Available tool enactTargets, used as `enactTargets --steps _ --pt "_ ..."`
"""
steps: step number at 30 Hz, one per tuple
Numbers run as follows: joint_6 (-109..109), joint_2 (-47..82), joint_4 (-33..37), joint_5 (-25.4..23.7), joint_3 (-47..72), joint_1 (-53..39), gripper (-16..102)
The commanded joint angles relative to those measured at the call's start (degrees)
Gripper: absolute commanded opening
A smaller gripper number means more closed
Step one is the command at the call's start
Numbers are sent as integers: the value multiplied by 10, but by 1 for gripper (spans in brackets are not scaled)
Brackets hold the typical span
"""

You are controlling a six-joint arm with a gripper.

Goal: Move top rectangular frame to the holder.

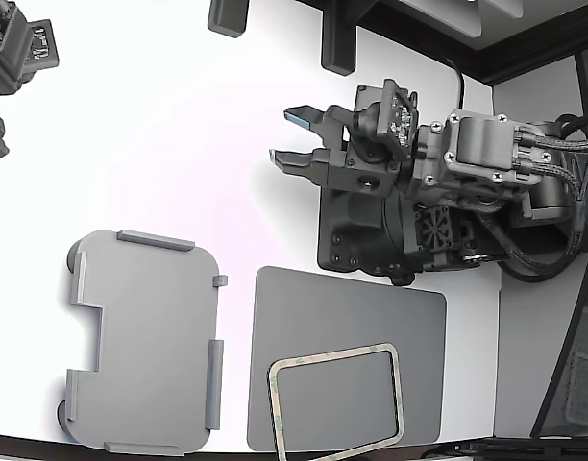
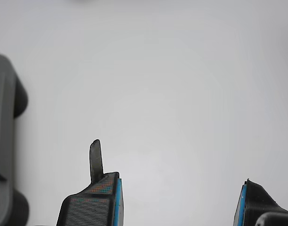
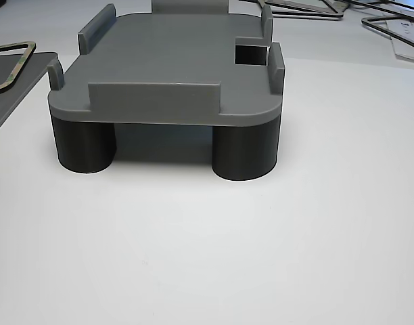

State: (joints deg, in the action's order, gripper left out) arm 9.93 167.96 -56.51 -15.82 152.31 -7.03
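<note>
Two dark fingers of the end effector stand apart with nothing between them, poised above bare white worktop and pointing toward the exterior view's left; in the wrist view the same end effector shows blue-edged fingertips spread wide over plain white surface. Below it in the exterior view lies the darker grey mat, flat on the worktop, and on the mat's lower part rests the top rectangular frame, a thin beige-green outline, slightly skewed, well apart from the end effector. To the exterior view's left of the mat, just beside it but not touching, sits the holder, a light grey tray with raised edge tabs and a notch on its left side. The other view shows the holder standing on round dark feet, with a corner of the frame on the mat at that view's left edge.
</note>
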Motion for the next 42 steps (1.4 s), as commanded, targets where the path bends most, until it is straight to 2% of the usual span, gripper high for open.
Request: enactTargets --steps 1,32,37,42 --pt "0 13 3 -1 -12 9 100" --pt "-8 8 4 7 -18 9 100" --pt "-18 -44 2 -2 -101 11 100" --pt "-27 -191 -91 7 -277 -18 100"
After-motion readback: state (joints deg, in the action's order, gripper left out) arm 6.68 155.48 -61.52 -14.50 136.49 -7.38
